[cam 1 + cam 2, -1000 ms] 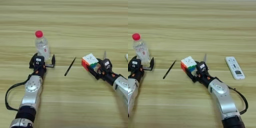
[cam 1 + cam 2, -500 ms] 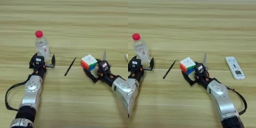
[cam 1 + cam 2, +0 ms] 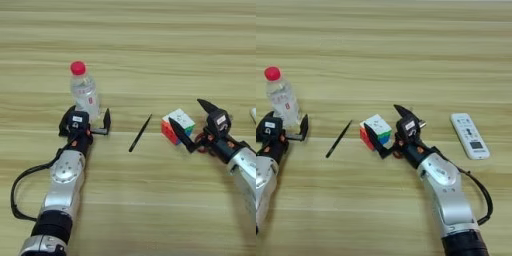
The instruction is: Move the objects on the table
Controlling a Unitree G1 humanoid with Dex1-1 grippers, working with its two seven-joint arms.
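Note:
A small clear bottle (image 3: pixel 83 93) with a red cap stands upright at the left of the table (image 3: pixel 150 45). My left gripper (image 3: pixel 86 117) is open at the bottle's base, with one black finger (image 3: pixel 106 120) out to the bottle's right. A thin black pen (image 3: pixel 140 133) lies slanted in the middle. To its right sits the multicoloured puzzle cube (image 3: pixel 377 129). My right gripper (image 3: pixel 381 116) is open around it. One finger (image 3: pixel 377 143) lies along the cube's near side and the other (image 3: pixel 403 112) points up beside its right corner.
A white remote control (image 3: pixel 470 136) lies to the right of my right arm. A black cable (image 3: pixel 17 192) loops off the left forearm, and another (image 3: pixel 483 192) off the right forearm.
My right gripper's fingers have spread wider apart around the cube. The cube has barely shifted. The left gripper, bottle and pen have not moved.

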